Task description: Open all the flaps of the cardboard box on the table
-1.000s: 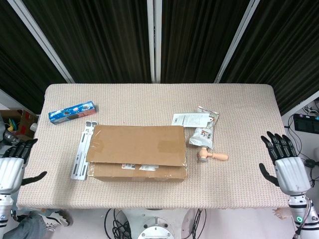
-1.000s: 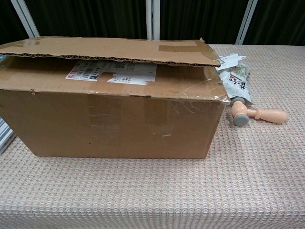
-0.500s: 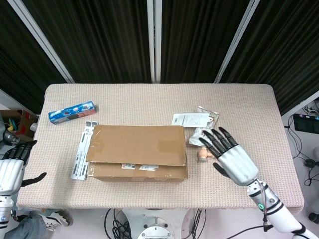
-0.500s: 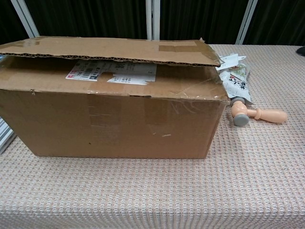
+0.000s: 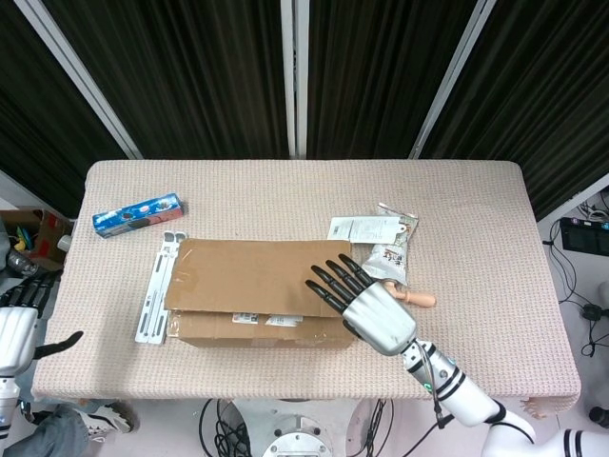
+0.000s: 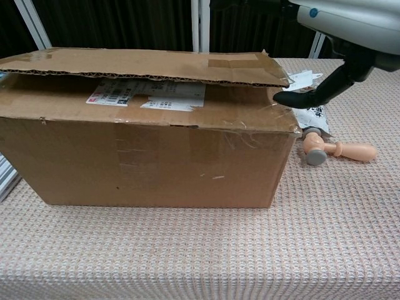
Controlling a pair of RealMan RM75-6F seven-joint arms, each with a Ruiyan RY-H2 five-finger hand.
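Newly arrived robot hand (image 5: 366, 303) over cardboard box (image 5: 259, 295)

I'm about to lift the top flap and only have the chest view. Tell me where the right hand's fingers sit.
Observer: In the head view the right hand is open, its fingers spread over the right end of the cardboard box. I cannot tell if they touch it.
Operator: Report the left hand; it's out of my view.
Observer: The left hand is beyond the left edge of the table, holding nothing, apart from the box.
Operator: List what lies left of the box.
Observer: A white slotted rail lies flat beside the box's left end, and a blue packet lies further back.
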